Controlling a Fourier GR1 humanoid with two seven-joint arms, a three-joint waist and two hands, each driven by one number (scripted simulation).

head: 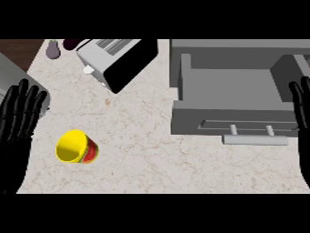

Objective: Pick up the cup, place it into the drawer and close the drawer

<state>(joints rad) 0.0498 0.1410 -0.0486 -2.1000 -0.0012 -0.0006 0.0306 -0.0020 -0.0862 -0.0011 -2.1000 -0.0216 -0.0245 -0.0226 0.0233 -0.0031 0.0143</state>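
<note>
Speckled counter (150,159), cup (76,146) upright, eggplant (53,49) cut off above.

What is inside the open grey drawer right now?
The open grey drawer shows only its bare grey floor and walls. The yellow cup with red sides stands on the counter. The drawer's back part, under the grey cabinet, is hidden.
</note>
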